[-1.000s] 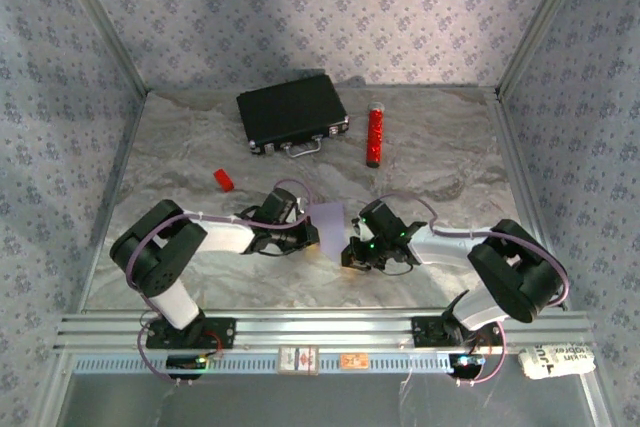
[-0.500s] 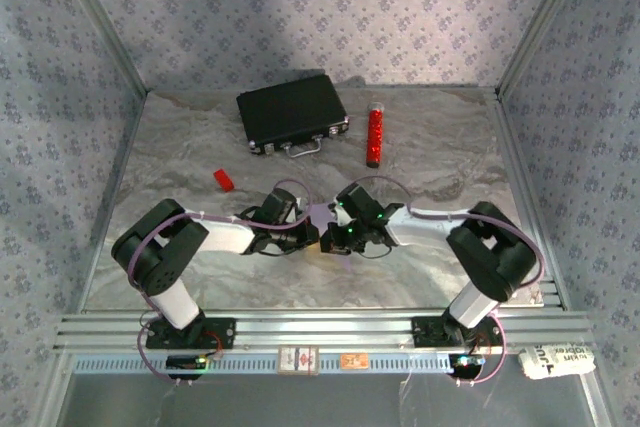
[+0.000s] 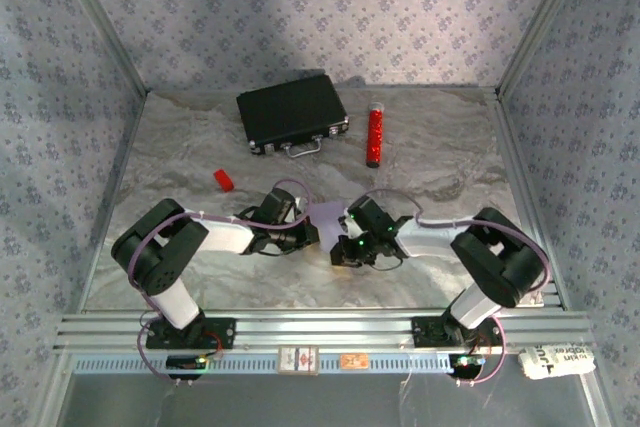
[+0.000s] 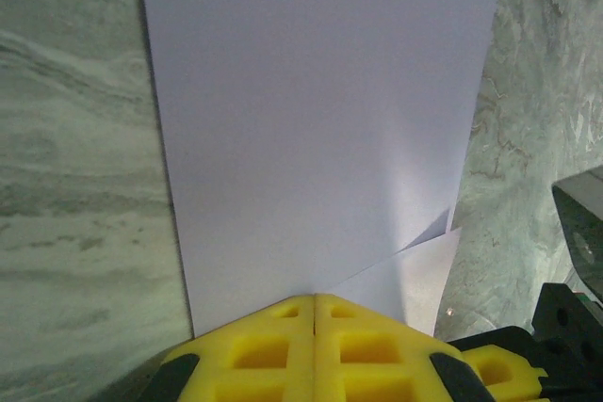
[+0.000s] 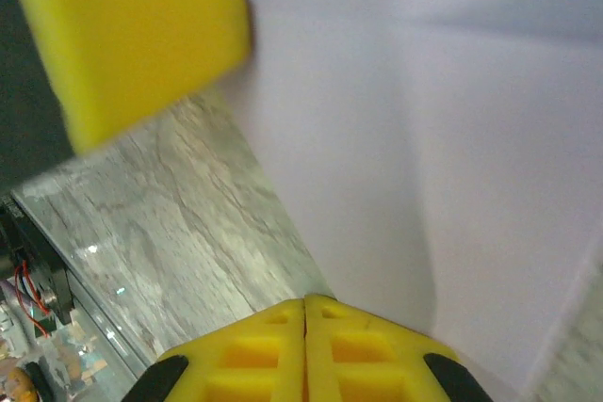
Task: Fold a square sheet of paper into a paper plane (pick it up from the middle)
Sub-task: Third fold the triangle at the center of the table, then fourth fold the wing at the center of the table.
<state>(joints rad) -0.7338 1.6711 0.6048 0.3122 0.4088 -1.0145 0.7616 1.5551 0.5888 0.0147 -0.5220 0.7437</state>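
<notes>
The pale lilac sheet of paper lies on the marble table between my two grippers, folded, with a creased corner flap at its near right. In the left wrist view the paper spreads flat ahead of my left gripper, which is shut with its yellow tips resting on the near edge. My left gripper sits at the sheet's left side. My right gripper is at its near right side, also shut, tips at the edge of the paper. The left gripper's yellow finger shows beyond it.
A black case lies at the back centre with a red cylinder to its right. A small red block sits at the left, behind my left arm. Patterned walls close in the table on three sides.
My right gripper swept left over the paper, then drew back a little to the right and nearer. The left arm has stayed still.
</notes>
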